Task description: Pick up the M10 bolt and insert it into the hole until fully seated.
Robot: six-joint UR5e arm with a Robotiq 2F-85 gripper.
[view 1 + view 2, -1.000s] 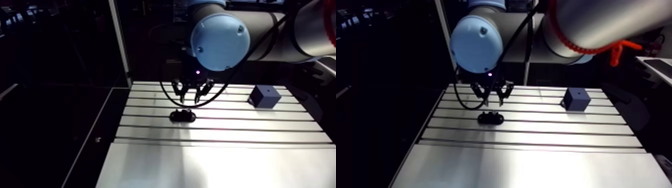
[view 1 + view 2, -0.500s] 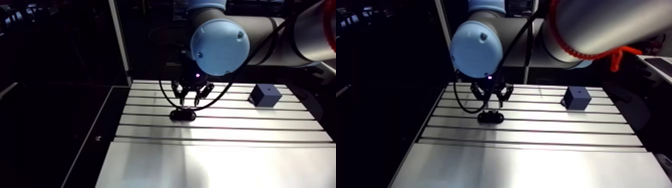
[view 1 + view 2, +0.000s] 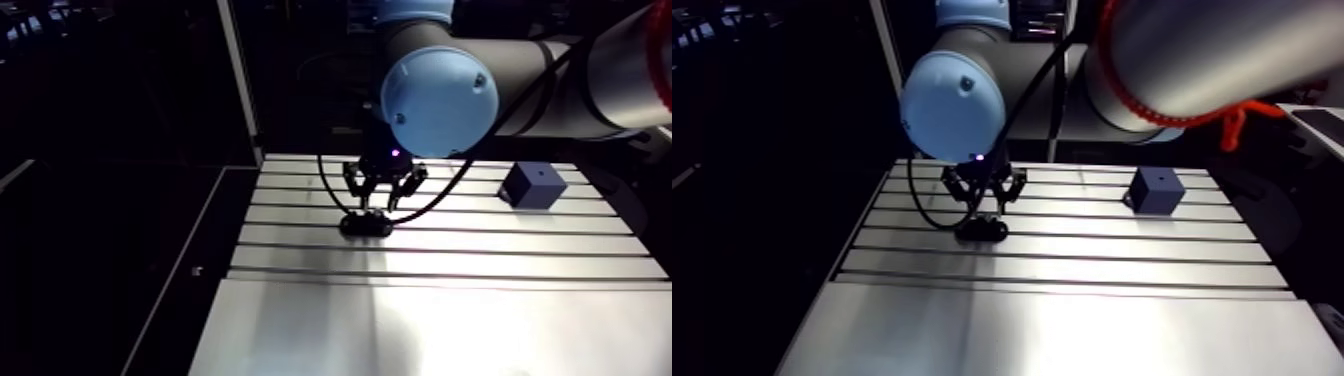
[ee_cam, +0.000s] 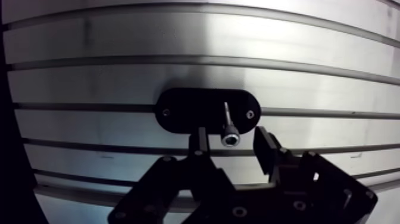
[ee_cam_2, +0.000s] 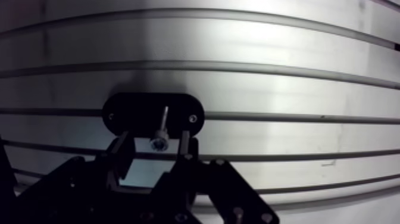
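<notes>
A silvery bolt [image 4: 227,117] stands upright in a black oval holder [image 4: 184,111] on the slotted aluminium table [image 3: 450,260]. My gripper [image 4: 231,137] is open, low over the holder. In the wrist view the bolt's socket head sits between the two fingers [image 4: 199,142], with a gap on each side. In the arm view the gripper [image 3: 378,205] reaches down to the holder [image 3: 365,226]. A dark blue cube [image 3: 533,185] with a hole in its top face rests at the table's far right.
The table's slots run across from side to side. Its left edge [image 3: 225,262] drops off into dark space beside an upright post [image 3: 240,90]. Broad bare metal lies in front of the holder.
The gripper has come down from above the holder until its fingers flank the bolt head. The arm view has shifted slightly with the arm. Holder and cube stay put.
</notes>
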